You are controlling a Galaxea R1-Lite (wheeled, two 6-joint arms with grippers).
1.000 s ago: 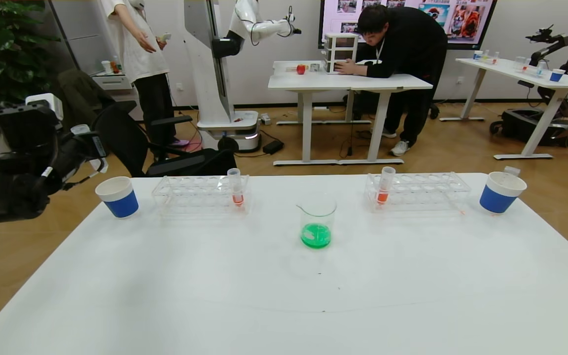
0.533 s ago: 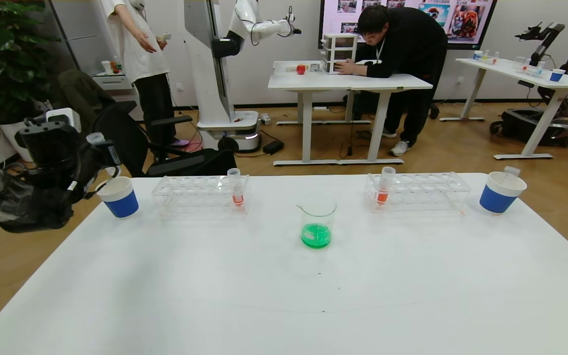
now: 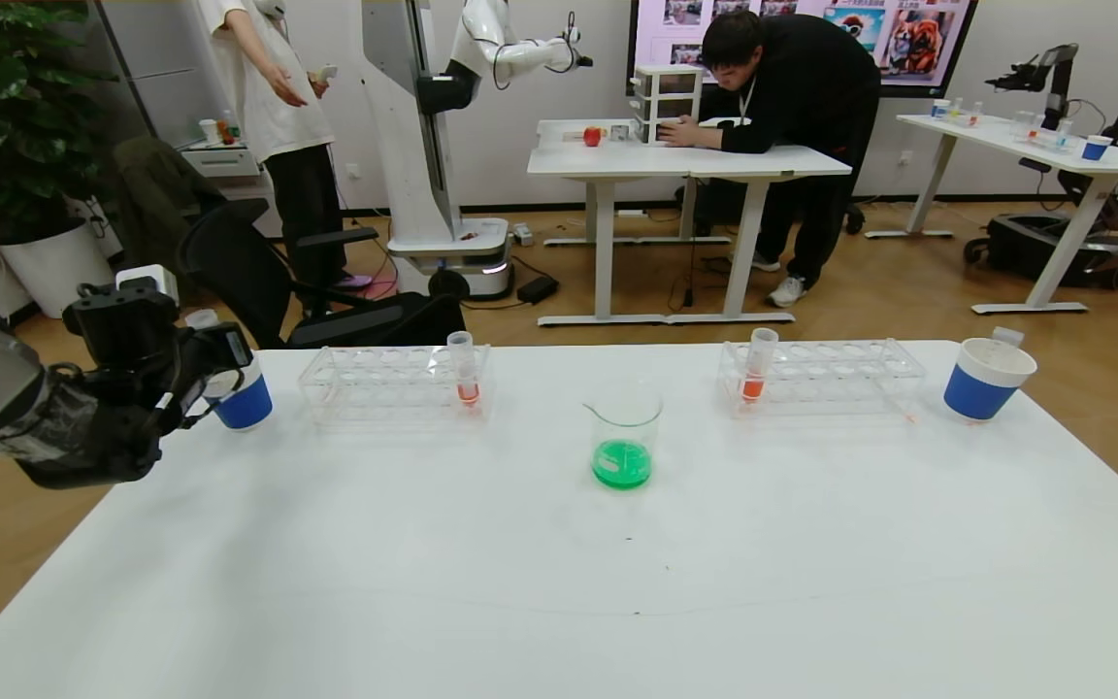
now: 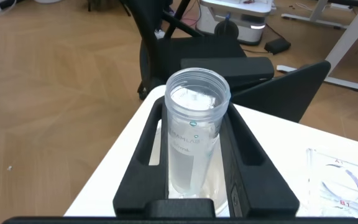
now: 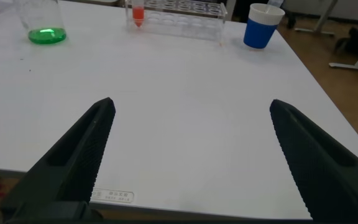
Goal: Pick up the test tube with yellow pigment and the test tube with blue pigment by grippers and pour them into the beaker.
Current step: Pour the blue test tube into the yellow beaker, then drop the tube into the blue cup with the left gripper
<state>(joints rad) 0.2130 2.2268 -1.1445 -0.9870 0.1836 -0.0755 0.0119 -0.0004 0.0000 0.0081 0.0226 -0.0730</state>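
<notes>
My left gripper (image 3: 214,361) is shut on an empty clear test tube (image 4: 193,140) that bears only tiny bluish drops. It holds the tube upright over the mouth of the left blue-and-white paper cup (image 3: 241,400); the tube's top shows in the head view (image 3: 200,318). The glass beaker (image 3: 625,432) stands mid-table with green liquid in it. No yellow or blue liquid shows in any tube. My right gripper (image 5: 191,104) is open and empty above the table's near edge, out of the head view.
Two clear racks (image 3: 394,383) (image 3: 826,377) each hold one tube of orange-red liquid (image 3: 465,371) (image 3: 758,367). A second paper cup (image 3: 984,381) at the far right holds a clear tube (image 3: 1007,336). People, chairs and other tables stand behind.
My left arm has moved right and toward the table with the empty tube, from beside the table's corner to over the left paper cup.
</notes>
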